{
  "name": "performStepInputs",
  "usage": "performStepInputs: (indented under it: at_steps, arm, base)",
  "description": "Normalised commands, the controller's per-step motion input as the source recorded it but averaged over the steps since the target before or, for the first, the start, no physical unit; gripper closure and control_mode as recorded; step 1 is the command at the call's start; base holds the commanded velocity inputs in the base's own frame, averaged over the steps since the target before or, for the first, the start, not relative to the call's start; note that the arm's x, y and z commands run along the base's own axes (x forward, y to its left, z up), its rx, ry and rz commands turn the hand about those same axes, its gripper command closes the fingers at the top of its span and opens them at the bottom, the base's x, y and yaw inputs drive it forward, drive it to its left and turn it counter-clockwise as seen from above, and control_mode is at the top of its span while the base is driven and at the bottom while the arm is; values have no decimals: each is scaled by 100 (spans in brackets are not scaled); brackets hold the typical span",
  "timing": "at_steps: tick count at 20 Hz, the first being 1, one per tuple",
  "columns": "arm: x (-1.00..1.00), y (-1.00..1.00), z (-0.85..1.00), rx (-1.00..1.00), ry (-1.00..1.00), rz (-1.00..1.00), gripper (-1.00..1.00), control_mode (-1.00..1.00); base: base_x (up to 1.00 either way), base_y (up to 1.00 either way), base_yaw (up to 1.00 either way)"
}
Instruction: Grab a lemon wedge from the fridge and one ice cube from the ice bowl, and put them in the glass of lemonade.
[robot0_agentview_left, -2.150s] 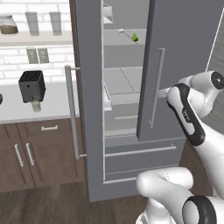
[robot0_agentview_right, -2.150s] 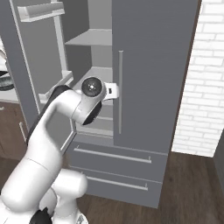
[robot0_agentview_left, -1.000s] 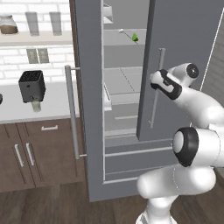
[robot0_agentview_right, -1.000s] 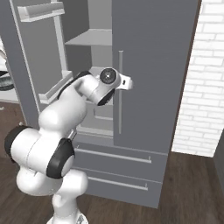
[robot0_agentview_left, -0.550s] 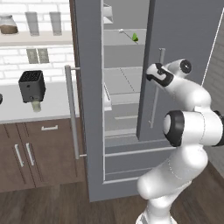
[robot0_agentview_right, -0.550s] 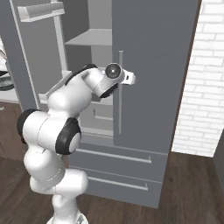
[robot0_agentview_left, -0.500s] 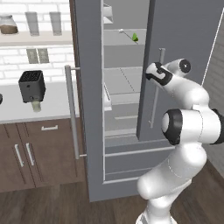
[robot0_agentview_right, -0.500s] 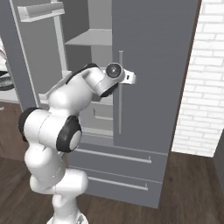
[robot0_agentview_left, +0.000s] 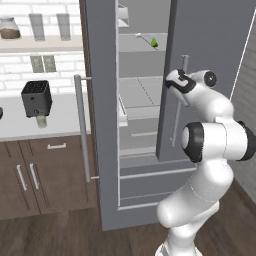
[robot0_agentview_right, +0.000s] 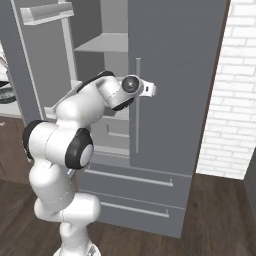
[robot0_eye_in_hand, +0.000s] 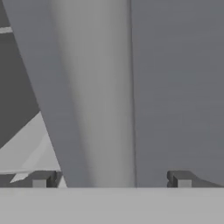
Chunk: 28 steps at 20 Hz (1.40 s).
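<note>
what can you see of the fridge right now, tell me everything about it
The fridge is tall, flat grey and metal-looking, with double doors and two drawers below. The left door stands swung open, showing pale shelves with a small lemon wedge on an upper one. The right door is closed; the open gripper straddles its silver bar handle.

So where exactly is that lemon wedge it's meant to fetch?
Find the tall grey fridge, whose left door stands open. Look at the upper shelf inside, towards its right end beside the edge of the right door. The lemon wedge is the tiny yellow-green speck there, the one bright spot among grey shelves.
</note>
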Motion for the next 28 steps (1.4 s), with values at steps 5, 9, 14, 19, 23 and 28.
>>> performStepInputs:
  at_steps: [5,9,14,19,23,28]
  arm:
    - [53,0,-14,0,0,1,100,-100]
    - [-18,-9,0,0,7,0,100,-100]
    - [-94,-64,3,2,14,0,100,-100]
    - [-100,-97,16,9,15,0,100,-100]
    - [-100,-100,15,12,12,0,100,-100]
    - [-88,-100,17,12,8,0,100,-100]
  base:
    - [0,0,0]
    - [0,0,0]
    - [0,0,0]
    - [0,0,0]
    - [0,0,0]
    - [0,0,0]
